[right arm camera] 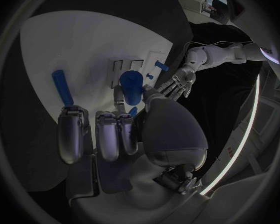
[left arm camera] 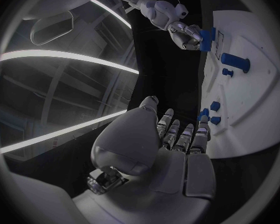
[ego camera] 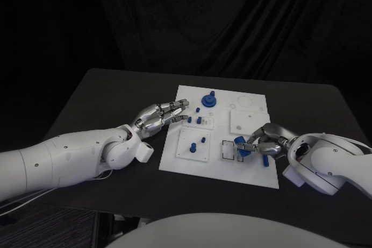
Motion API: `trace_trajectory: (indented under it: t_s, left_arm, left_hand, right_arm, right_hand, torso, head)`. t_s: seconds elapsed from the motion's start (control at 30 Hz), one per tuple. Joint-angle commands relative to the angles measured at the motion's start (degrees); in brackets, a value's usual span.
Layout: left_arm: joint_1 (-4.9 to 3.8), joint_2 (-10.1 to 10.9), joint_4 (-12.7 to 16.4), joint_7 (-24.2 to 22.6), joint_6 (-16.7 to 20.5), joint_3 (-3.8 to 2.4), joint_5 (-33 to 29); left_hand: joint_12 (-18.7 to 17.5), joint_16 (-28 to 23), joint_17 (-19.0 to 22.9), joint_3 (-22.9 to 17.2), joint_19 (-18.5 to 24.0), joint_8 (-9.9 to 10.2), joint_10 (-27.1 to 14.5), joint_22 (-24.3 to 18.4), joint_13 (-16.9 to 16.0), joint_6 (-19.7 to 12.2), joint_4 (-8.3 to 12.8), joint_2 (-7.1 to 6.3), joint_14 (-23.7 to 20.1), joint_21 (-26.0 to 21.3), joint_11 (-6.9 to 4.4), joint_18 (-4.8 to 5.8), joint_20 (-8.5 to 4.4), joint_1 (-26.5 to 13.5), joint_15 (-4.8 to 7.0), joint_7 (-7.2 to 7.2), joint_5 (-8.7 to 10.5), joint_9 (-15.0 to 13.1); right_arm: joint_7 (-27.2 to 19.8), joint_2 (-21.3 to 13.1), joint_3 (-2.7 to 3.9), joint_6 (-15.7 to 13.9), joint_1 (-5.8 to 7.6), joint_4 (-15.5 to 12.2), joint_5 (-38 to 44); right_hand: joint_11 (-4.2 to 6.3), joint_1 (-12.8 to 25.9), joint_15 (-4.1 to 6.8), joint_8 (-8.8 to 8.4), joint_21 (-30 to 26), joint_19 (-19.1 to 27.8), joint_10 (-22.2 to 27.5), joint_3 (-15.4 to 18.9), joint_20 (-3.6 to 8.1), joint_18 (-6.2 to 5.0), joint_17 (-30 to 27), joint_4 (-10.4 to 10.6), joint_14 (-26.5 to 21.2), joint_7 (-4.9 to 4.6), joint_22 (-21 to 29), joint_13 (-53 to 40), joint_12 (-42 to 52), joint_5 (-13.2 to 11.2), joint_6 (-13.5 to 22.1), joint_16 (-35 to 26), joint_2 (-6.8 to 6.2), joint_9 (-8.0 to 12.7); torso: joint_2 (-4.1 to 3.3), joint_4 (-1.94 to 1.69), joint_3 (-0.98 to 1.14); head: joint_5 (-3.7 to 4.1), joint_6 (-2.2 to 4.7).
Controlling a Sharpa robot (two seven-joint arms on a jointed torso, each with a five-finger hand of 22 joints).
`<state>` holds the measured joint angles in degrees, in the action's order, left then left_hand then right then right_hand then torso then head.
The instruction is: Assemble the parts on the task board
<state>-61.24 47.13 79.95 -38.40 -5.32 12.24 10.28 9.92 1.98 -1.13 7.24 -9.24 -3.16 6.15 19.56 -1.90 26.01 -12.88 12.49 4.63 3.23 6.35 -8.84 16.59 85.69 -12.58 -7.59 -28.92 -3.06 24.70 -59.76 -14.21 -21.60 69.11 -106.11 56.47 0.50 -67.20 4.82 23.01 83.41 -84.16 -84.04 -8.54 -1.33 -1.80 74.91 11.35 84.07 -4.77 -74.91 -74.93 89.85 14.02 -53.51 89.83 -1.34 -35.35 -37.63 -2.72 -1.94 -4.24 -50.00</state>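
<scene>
A: Where is the task board [ego camera: 252, 167] in the head view?

B: In the middle of the black table [ego camera: 101, 97], a white plate running from the centre of the frame down toward the lower right. Raised white squares and small blue parts sit on it.

A: And the left hand [ego camera: 159, 116]?

B: It sits left of centre, at the board's left edge, fingers stretched out and slightly apart, their tips reaching over the edge. It holds nothing. In the left wrist view the same hand [left arm camera: 177, 139] shows its fingers extended side by side toward the board, just short of two small blue pegs [left arm camera: 213, 112].

A: The right hand [ego camera: 259, 143]?

B: Right of centre in the head view, over the board's lower right part. Its fingers are curled round a blue cylinder [ego camera: 243, 143]. The right wrist view shows that cylinder [right arm camera: 131, 86] rising between the thumb and the fingers, so the hand grips it.

A: What else is blue on the board?

B: A round blue gear [ego camera: 209, 100] with a post near the top of the board, a blue piece [ego camera: 193, 148] standing on the lower left square, and a blue rod [ego camera: 265, 161] lying just below the right hand. That rod [right arm camera: 62, 87] lies loose on the white surface in the right wrist view, beside the fingers.
</scene>
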Motion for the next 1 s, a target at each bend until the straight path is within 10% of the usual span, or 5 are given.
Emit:
trace_trajectory:
  t_s: [0.03,1.0]
  left_arm:
    - [0.09,-0.12,0.07,-0.82,-0.78,-0.05,-0.12]
    - [0.11,-0.55,-0.42,-0.51,-1.17,-0.05,-0.12]
  left_hand:
    - [0.31,0.35,-0.08,-0.32,-0.47,-0.23,-0.10,0.02,-0.07,0.23,-0.10,0.36,0.20,0.09,0.28,0.97,0.06,-0.01,-0.27,0.08,0.02,-0.05]
    - [0.17,0.37,-0.07,-0.21,-0.47,-0.19,-0.25,-0.17,-0.03,0.05,-0.05,0.08,0.20,0.09,0.30,1.01,0.08,-0.06,-0.32,0.02,0.19,-0.02]
  right_arm:
    - [0.08,0.70,0.02,0.83,0.07,0.61,-1.63]
    - [0.80,4.73,0.01,5.89,-0.21,3.57,-2.92]
  right_hand:
    - [0.36,0.25,0.25,-0.01,-0.28,-2.42,-5.96,-4.34,-0.05,0.03,15.09,-3.84,5.93,1.84,-12.76,-15.07,0.15,0.40,-2.22,0.17,0.55,-0.34]
    - [-0.34,3.02,-0.90,-1.67,-2.62,-1.26,-5.96,-3.53,-0.91,-0.50,15.09,-3.12,5.93,0.84,-11.98,-15.07,0.15,0.33,0.65,0.17,1.22,-0.49]
  torso:
    - [0.05,0.09,-0.03]
    - [0.08,-0.02,-0.01]
  head:
    - [-0.01,0.00]
    - [0.23,0.00]
